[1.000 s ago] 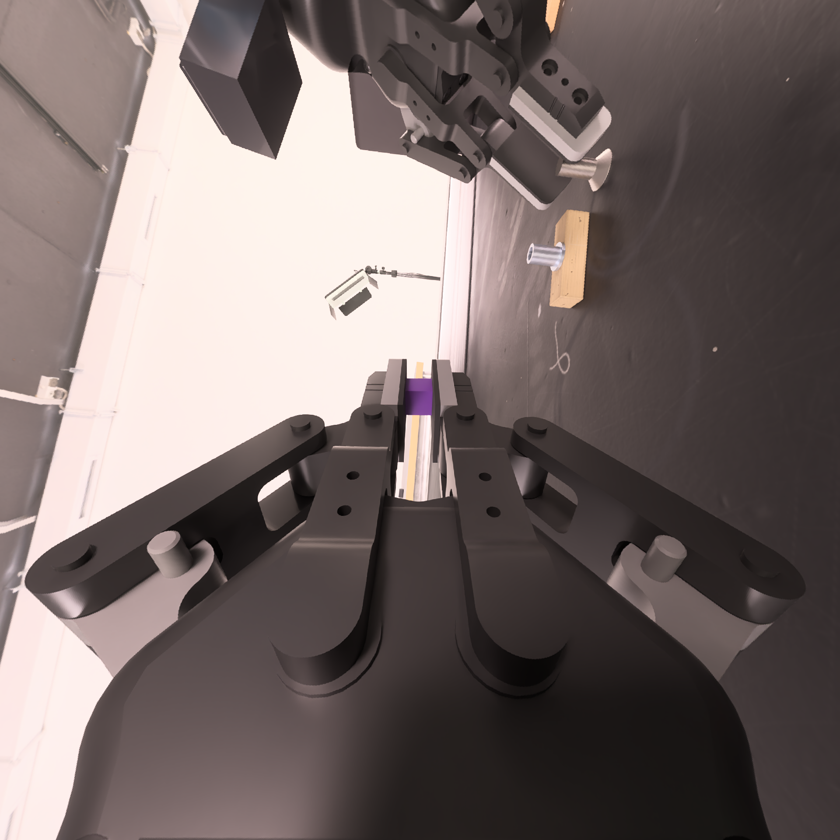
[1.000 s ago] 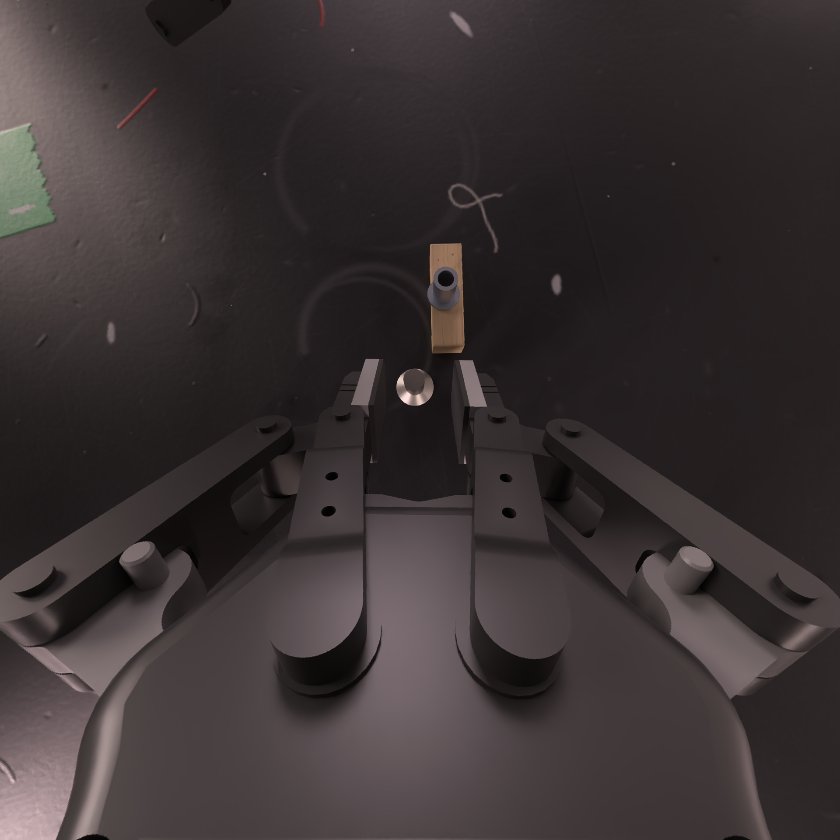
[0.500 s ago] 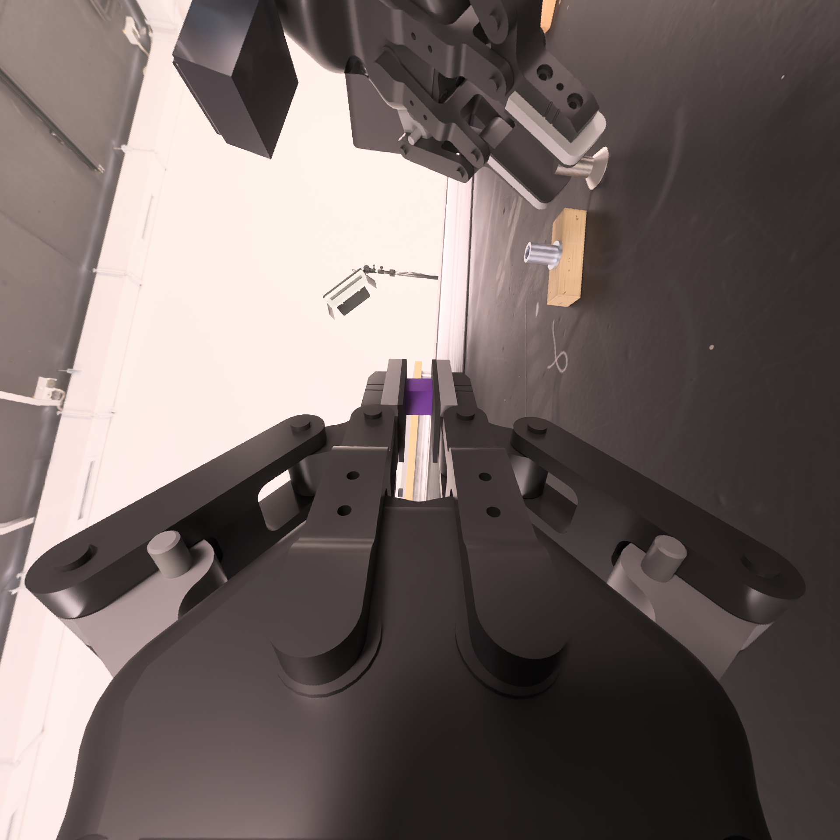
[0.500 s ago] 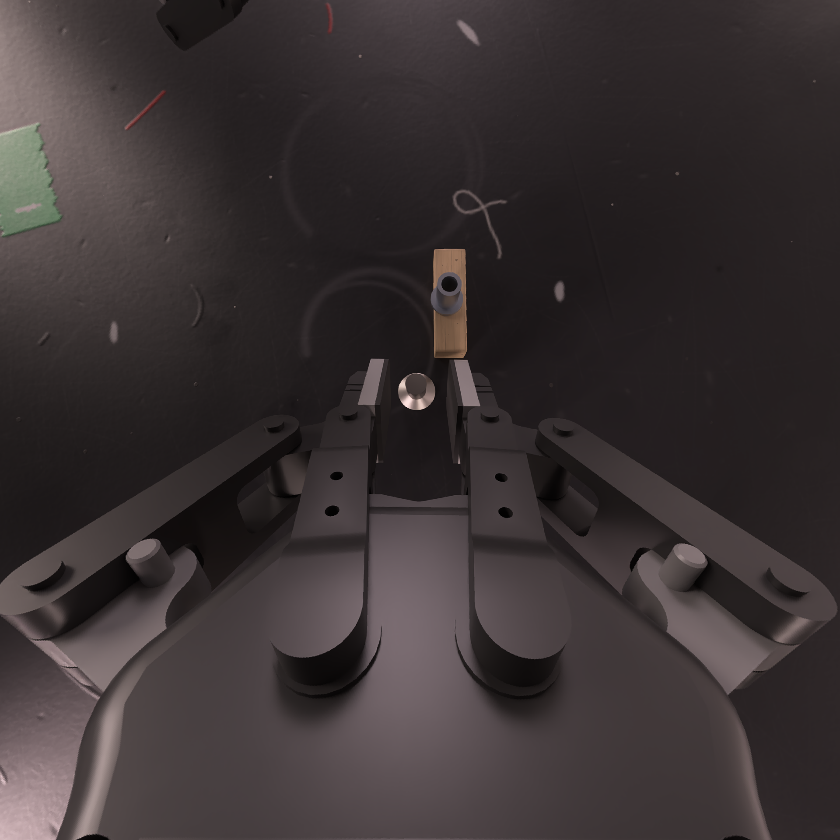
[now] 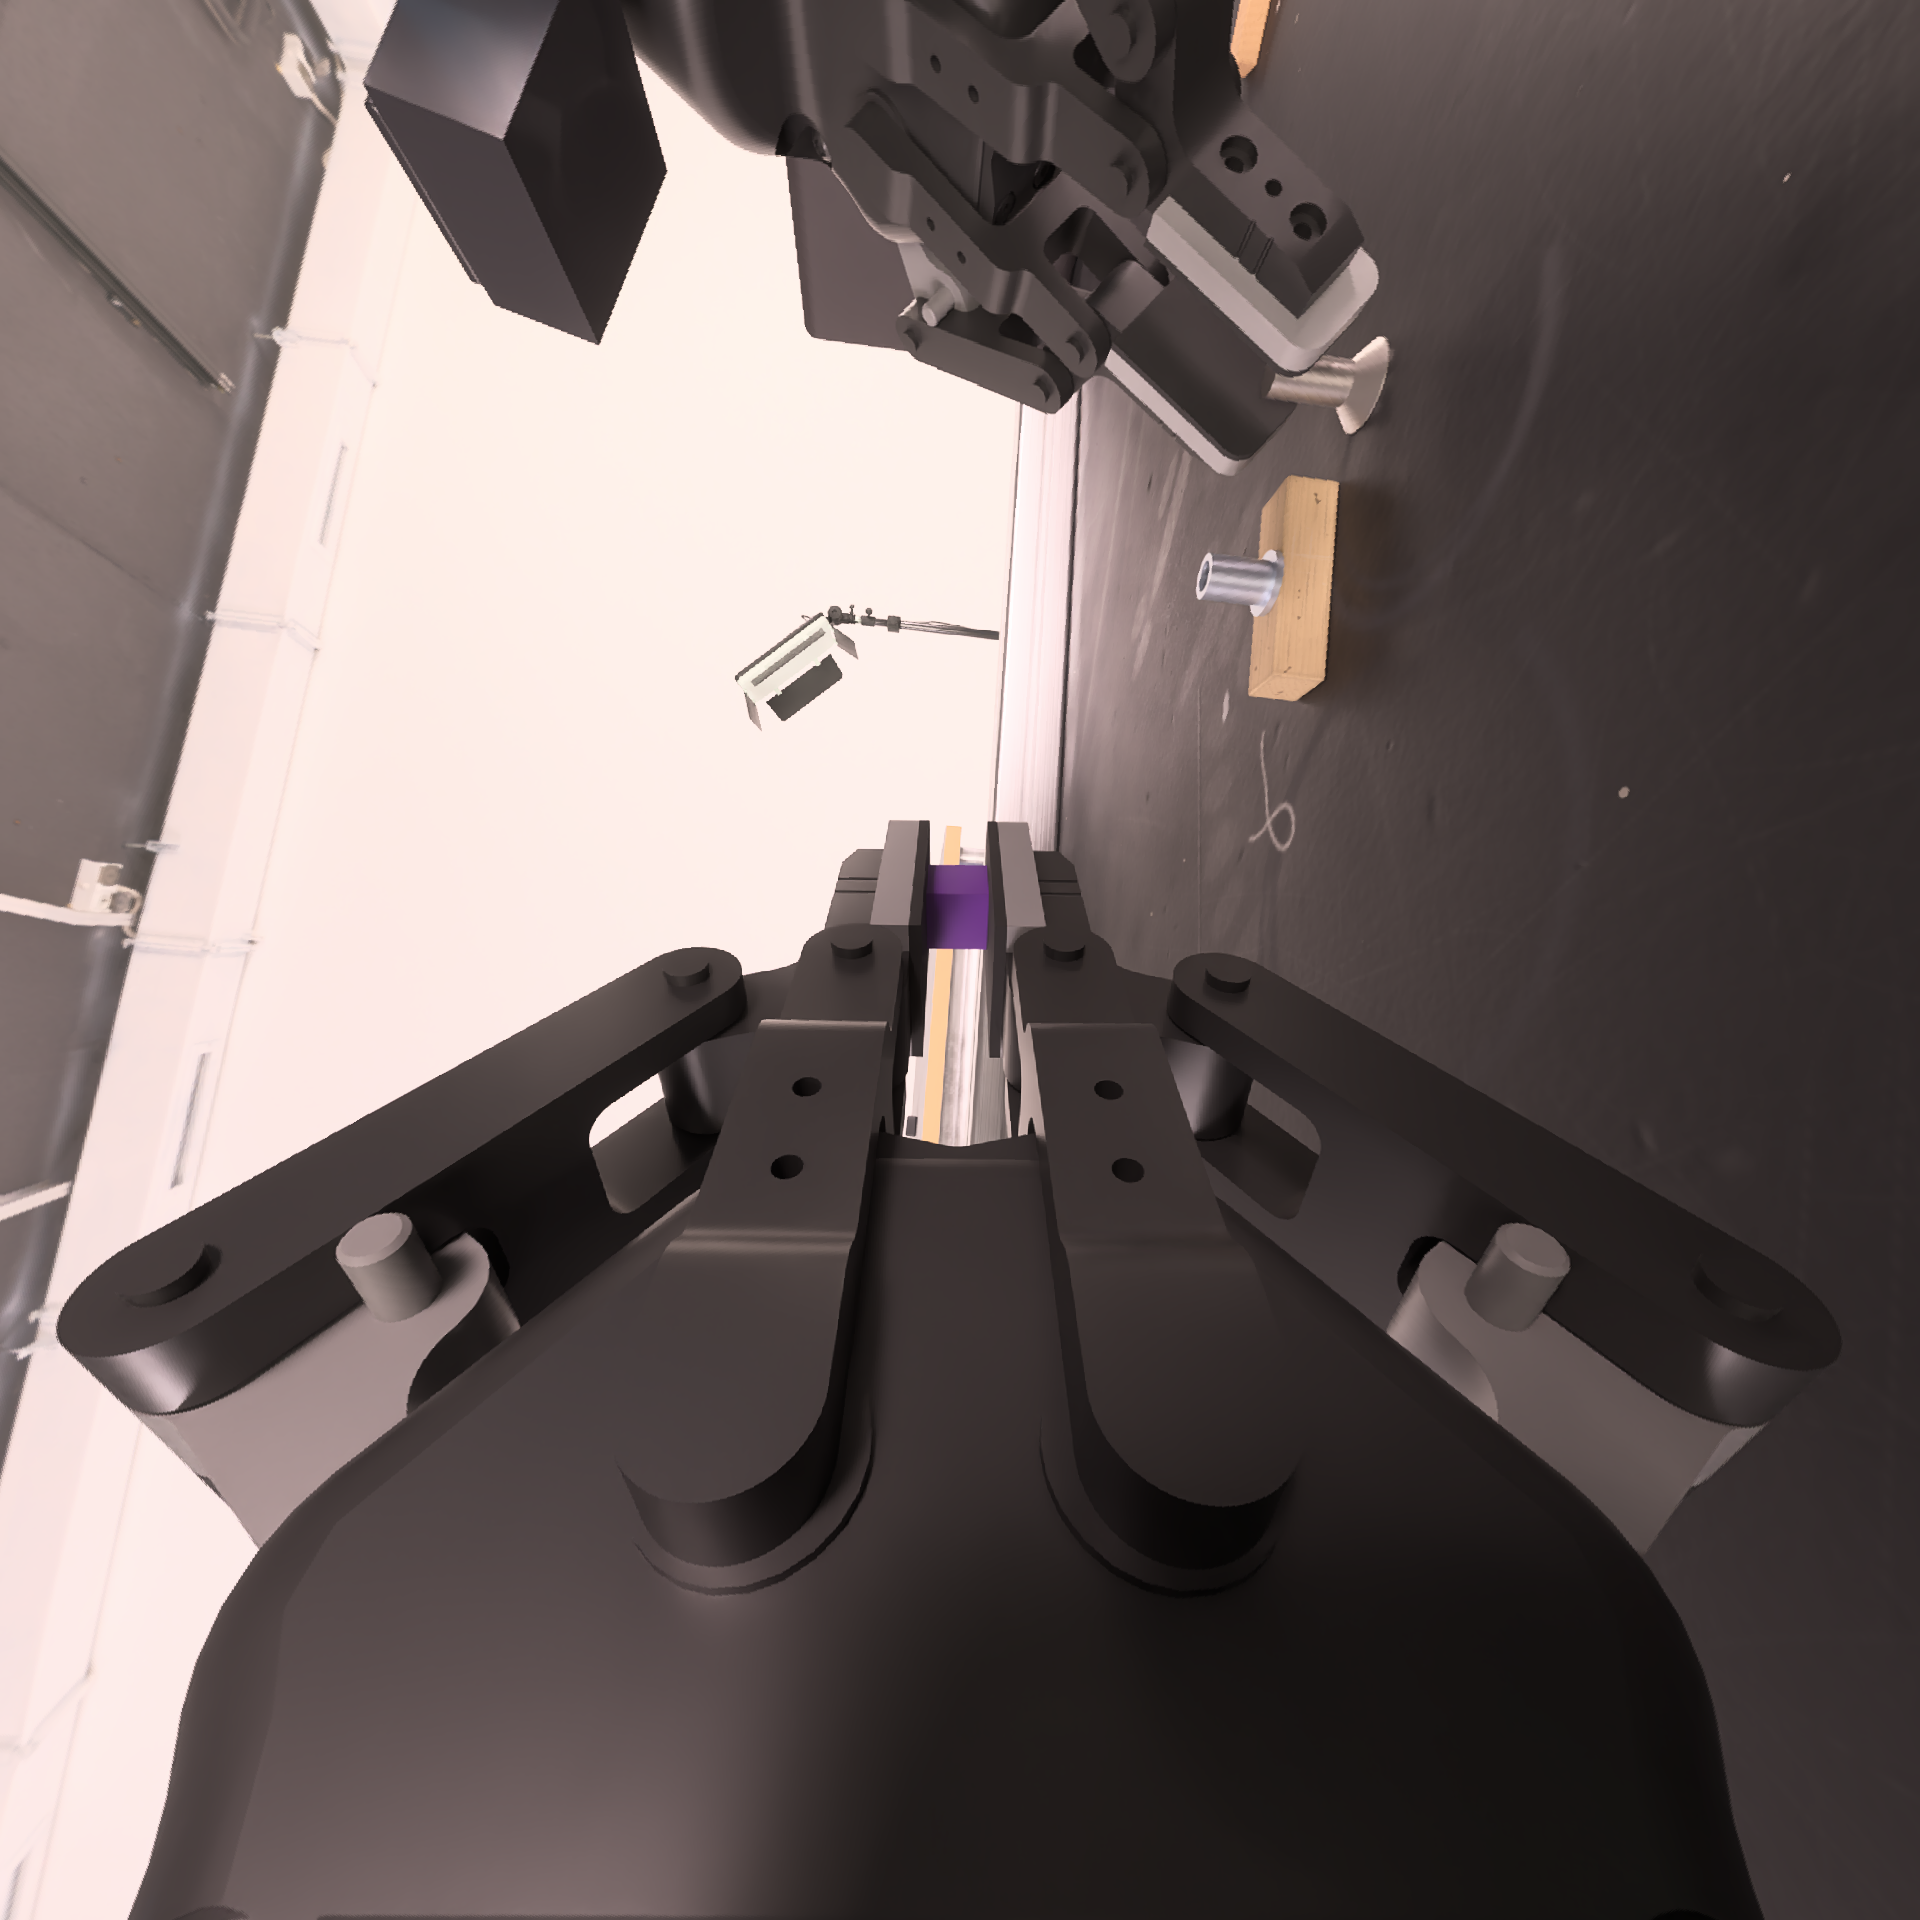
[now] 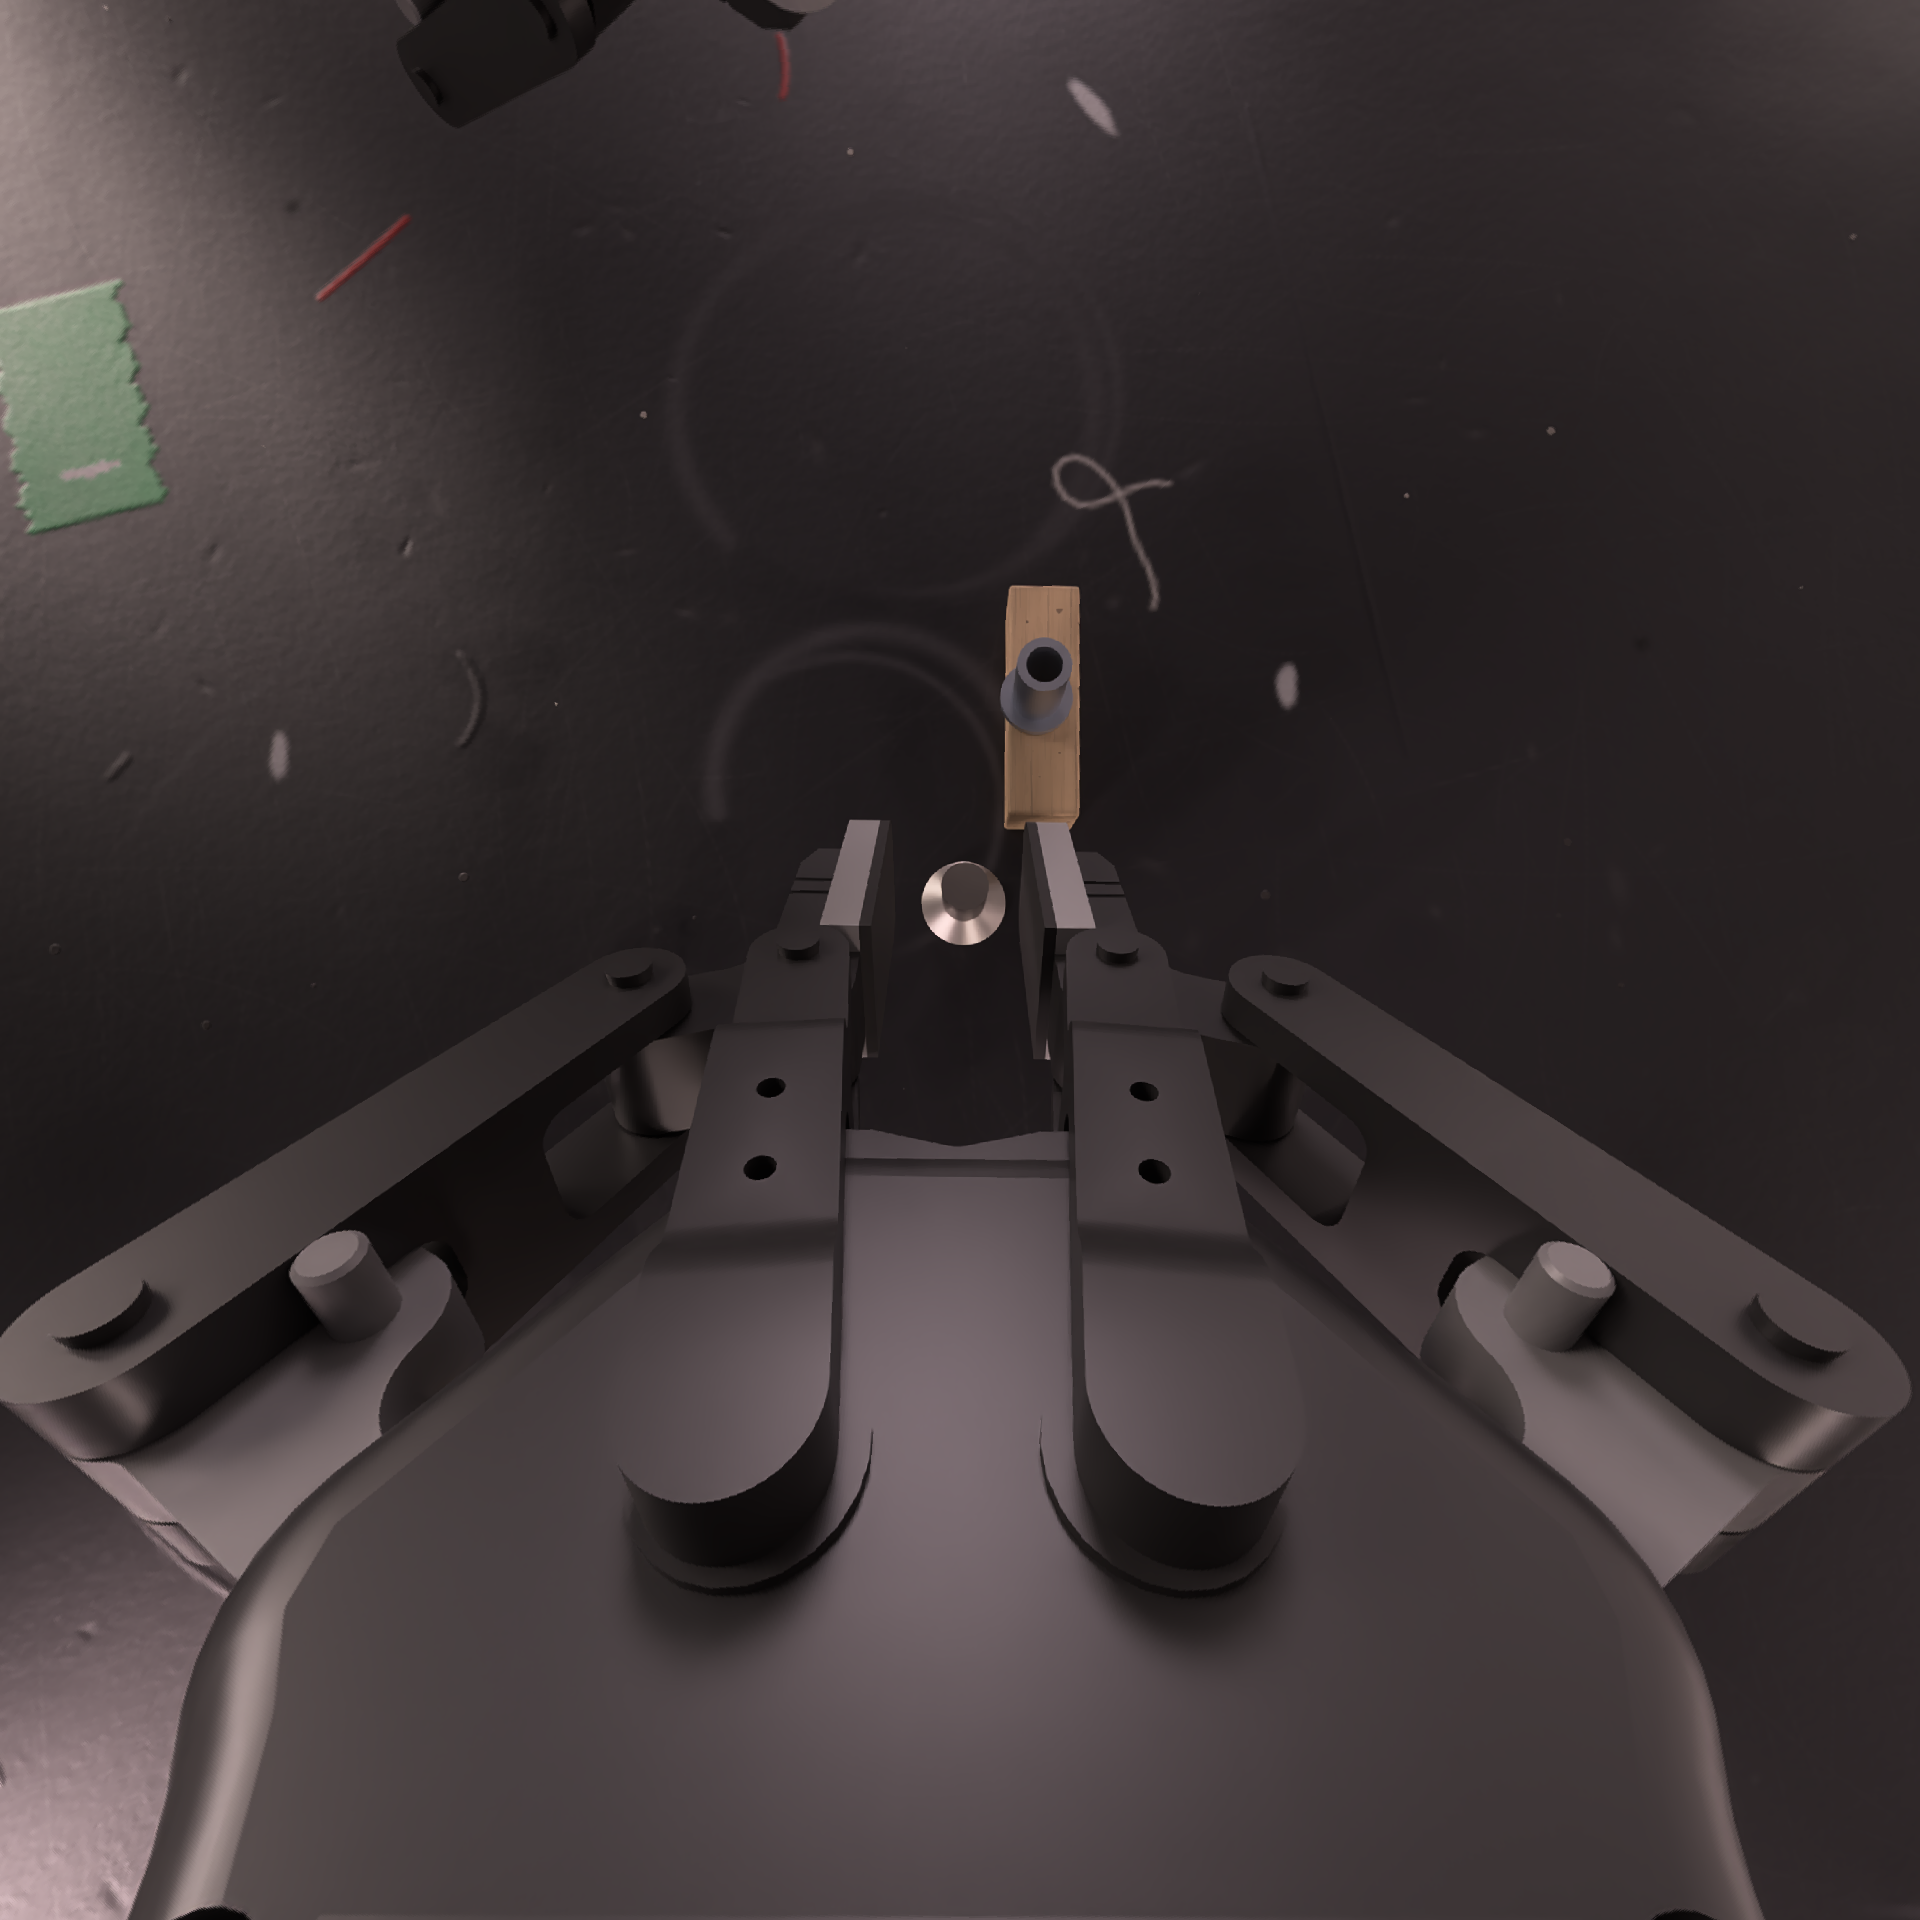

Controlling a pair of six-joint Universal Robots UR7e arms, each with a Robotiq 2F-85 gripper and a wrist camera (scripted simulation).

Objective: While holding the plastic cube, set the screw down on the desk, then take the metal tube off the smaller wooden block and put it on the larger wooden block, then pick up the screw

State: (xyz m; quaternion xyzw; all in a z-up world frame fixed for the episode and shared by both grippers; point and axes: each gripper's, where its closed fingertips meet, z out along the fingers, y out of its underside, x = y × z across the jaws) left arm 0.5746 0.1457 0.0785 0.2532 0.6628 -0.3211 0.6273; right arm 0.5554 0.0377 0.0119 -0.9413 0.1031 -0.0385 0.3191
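Note:
My left gripper is shut on the small purple plastic cube and holds it off the desk, near its edge. The metal screw stands head down on the dark desk, shaft up. My right gripper straddles it, jaws narrow, with a small gap showing on each side. The left wrist view also shows that gripper and the screw. Just beyond, the flanged metal tube stands on the smaller wooden block; both show in the left wrist view.
A corner of another wooden block shows at the top of the left wrist view. A green tape patch, a red line and a white thread loop mark the desk. The desk edge runs left of the blocks.
My right gripper's jaws have narrowed around the standing screw, and it has shifted slightly. The left gripper still holds the purple cube in the same place.

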